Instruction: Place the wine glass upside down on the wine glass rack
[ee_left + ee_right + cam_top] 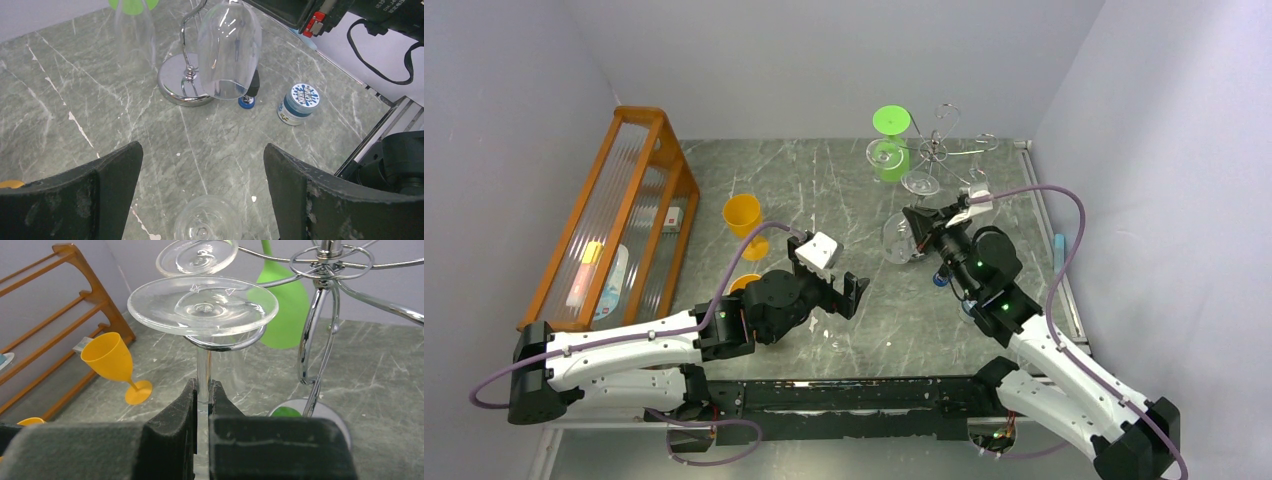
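Glass [202, 305] hangs inverted, clear stem pinched in my right gripper [202, 392], round foot over chrome rack [306, 345] loop; left gripper [202, 150] spread.

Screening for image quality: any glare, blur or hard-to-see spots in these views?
Top external: even light, sharp, but the clear wine glass barely shows. Left wrist: chrome rack's mirrored base glares. Right wrist: black foam pads blurred, glass foot crisp.

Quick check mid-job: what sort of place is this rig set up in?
Probably a lab test booth, not a kitchen: plain walls box in a marble-look tabletop, and staged props stand on it, a chrome glass rack and an orange wooden rack.
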Robot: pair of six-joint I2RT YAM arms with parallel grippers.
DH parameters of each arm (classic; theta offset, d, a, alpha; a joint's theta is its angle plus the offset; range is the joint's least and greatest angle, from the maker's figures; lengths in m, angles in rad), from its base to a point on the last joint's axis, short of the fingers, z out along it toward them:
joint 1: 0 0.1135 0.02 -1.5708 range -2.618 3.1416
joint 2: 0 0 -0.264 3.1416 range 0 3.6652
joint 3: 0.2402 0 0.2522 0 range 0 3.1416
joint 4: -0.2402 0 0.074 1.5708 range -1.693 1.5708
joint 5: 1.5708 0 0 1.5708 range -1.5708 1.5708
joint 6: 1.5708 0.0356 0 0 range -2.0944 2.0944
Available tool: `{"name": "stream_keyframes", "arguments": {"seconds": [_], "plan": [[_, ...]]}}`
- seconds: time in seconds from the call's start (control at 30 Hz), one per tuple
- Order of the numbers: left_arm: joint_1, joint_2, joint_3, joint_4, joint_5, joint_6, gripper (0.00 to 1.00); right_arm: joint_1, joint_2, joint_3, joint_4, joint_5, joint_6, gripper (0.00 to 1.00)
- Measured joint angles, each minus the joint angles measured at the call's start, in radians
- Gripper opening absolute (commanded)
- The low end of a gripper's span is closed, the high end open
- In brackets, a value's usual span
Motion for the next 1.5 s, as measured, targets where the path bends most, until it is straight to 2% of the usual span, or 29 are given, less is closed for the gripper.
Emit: {"name": "stream_keyframes", "arguments": {"seconds": [0.37,0.7,0.8,0.93,1.13,1.33,1.5], "plan": [[0.0,0.005,0.0,0.0,0.0,0.0,0.94,0.0,-0.007,-0.011,-0.007,0.102,0.005,0.0],[0.0,0.005,0.004,-0.023,0.0,-0.009,0.95,0.0,0.013,-0.01,-0.013,0.14,0.024,0.32],[0.0,0.005,0.03,-0.045,0.0,-0.008,0.96,-0.001,0.011,-0.01,-0.025,0.141,0.031,0.43],[0.0,0.005,0.088,-0.089,0.0,-0.005,0.95,-0.002,-0.014,-0.01,-0.063,0.135,0.043,0.52],[0.0,0.023,0.205,-0.212,0.042,0.0,0.88,-0.002,-0.095,-0.01,-0.16,0.127,0.065,0.6],[0.0,0.108,0.335,-0.359,0.105,-0.021,0.77,-0.002,-0.198,-0.01,-0.28,0.136,0.103,0.64],[0.0,0.171,0.391,-0.494,0.16,-0.058,0.8,-0.003,-0.28,-0.012,-0.375,0.156,0.15,0.67]]}}
